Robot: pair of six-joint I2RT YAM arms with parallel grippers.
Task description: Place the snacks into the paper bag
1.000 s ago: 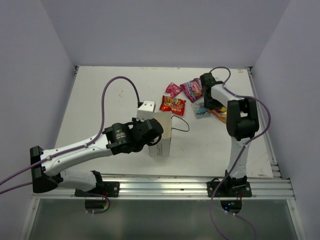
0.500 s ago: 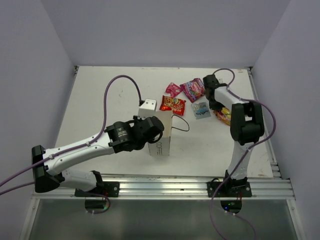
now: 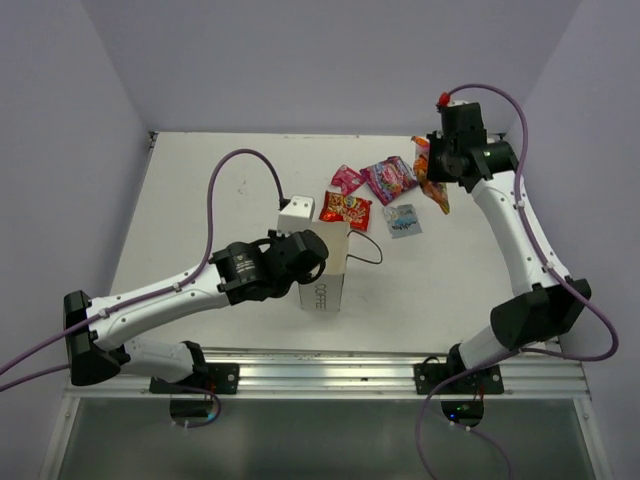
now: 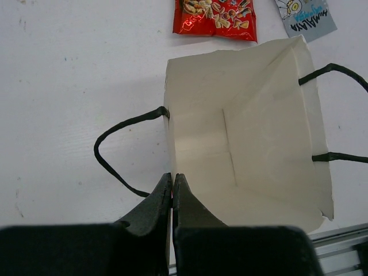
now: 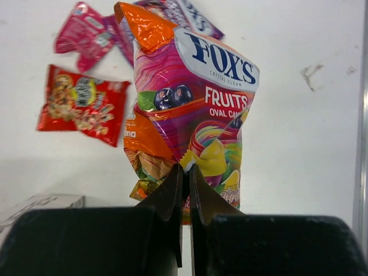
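Over the far right corner of the white bench (image 3: 200, 200), we've got the right gripper (image 5: 184, 169) up in the air. Its fingers are pressed together on a fold around the middle of an orange-and-pink crinkly foil sweet packet (image 5: 195, 98). The rest of that packet hangs free past the fingertips, clear of the bench.

Down toward the near edge, about midway along it, stands the small white boxy paper bag (image 4: 247, 132) with thin black loop handles (image 4: 118, 149). Its mouth is open and we see nothing inside. The left gripper (image 4: 173, 179) is clamped tight on the bag's rim near one corner.

Between the bag and the far edge lie four more snacks. There's a red-orange foil packet (image 3: 345, 210) near the bag's far side, then a small magenta packet (image 3: 345, 180), a larger pink multicolour packet (image 3: 390, 178) and a pale blue-clear packet (image 3: 403, 220).

So how will this one handle? We'd call it light, soft-walled and slick. The foil crumples instead of resisting, and the loose sweets inside probably slump to the low end and make it swing. A pinch on a fold, where the foil doubles up, looks like the right hold. A grip on the puffed-out foil would likely skid off.

The bag is thin paper and light too. We'd expect it to tip or slide if nudged, so that clamp on the rim matters. The mouth looks only a little wider than the packet, so we'd bring it in end-first and let go low over the opening.
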